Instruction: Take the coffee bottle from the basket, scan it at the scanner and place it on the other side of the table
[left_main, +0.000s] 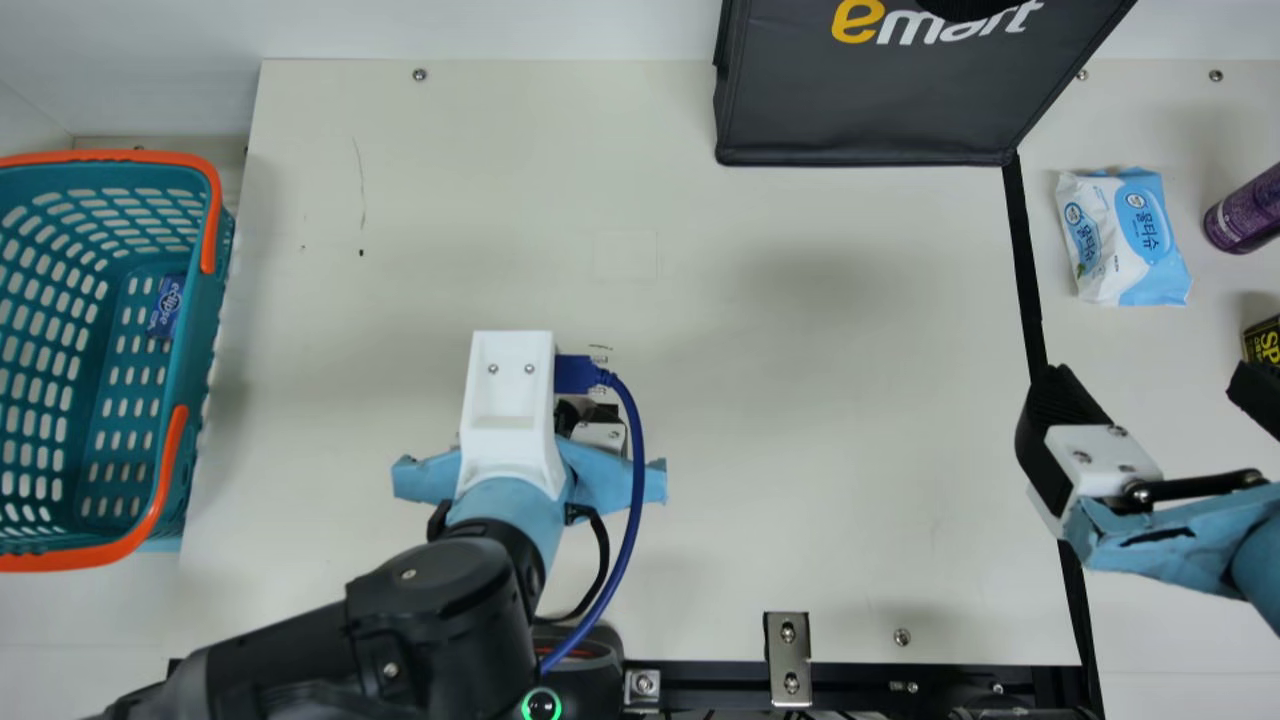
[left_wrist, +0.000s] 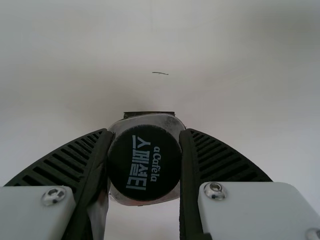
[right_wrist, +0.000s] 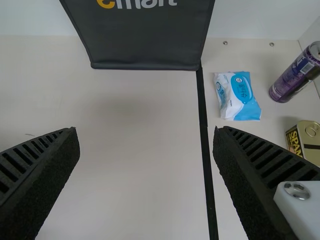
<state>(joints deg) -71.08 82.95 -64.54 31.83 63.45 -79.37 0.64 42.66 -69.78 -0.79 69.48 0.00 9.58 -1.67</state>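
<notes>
Two sides of the coffee bottle (left_wrist: 145, 162) are pressed by your left gripper (left_wrist: 145, 132) in the left wrist view. Its fingers have closed to the bottle's width, just below the cap, which faces the camera; that likely keeps the bottle's body free to be shown to the scanner. You cannot tell from this whether its base touches the table.

In the main view, your left arm (left_main: 500, 570) reaches over the middle of the table (left_main: 800, 500), between the basket (left_main: 200, 340) it serves and the black strip (left_main: 1028, 280) that seems to mark off the far side. Whether the scan is done, you cannot tell.

In the right wrist view, your right gripper (right_wrist: 145, 129) is spread wide with nothing in it, near the strip, probably waiting. Past the strip, the wipes (right_wrist: 237, 95), can (right_wrist: 295, 77) and tin (right_wrist: 307, 140) suggest where the bottle came from.
</notes>
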